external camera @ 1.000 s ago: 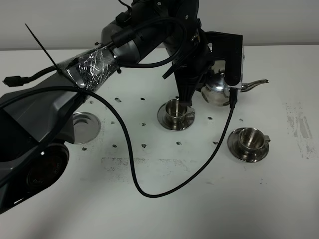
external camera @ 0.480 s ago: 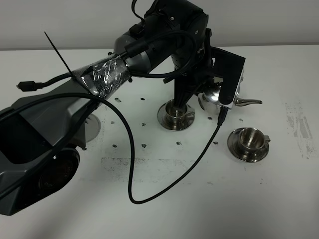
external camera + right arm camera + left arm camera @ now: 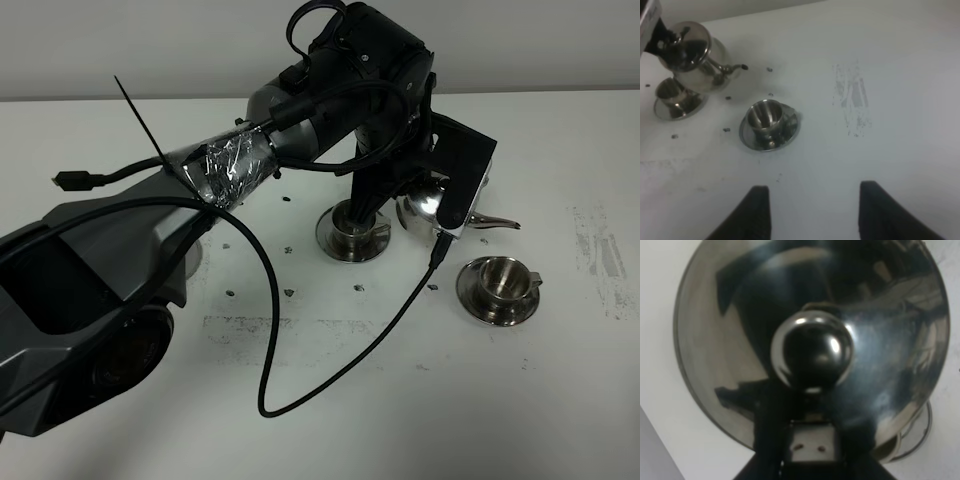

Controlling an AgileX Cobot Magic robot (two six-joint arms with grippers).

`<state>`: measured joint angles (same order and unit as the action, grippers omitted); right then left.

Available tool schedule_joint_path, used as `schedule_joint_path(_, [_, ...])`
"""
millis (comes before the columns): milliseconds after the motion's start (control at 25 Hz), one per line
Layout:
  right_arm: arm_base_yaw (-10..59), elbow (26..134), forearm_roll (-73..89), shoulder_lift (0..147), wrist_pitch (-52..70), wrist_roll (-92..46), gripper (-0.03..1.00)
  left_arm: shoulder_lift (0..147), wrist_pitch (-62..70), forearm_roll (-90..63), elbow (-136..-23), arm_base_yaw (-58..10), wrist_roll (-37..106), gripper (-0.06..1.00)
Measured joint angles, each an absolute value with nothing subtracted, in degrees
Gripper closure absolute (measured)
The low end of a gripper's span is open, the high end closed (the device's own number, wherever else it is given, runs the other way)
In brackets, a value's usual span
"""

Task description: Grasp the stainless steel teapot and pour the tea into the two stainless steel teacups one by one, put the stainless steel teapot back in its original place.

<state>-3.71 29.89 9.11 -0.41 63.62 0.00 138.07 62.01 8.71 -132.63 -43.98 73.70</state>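
Teapot (image 3: 422, 203), shiny domed steel, clenched in left gripper (image 3: 810, 450); right gripper (image 3: 812, 200) spread.

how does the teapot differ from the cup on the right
The teapot is much bigger than the cup. The teapot has a domed lid and thin spout; the cup is open-topped with a small side handle. The teapot is held aloft; the cup sits on a saucer. Both are shiny steel.

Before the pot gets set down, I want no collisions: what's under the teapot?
Around the teapot, the left wrist view shows white table and a saucer rim poking out from below. Whatever lies directly beneath the pot's body is covered.
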Motion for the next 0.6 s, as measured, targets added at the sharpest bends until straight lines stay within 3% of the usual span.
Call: schedule_joint_path(600, [-3.7, 29.9, 9.1, -0.4, 63.6, 0.0, 0.57, 138.7, 62.0, 15.3, -132.7, -45.9, 73.8, 0.75])
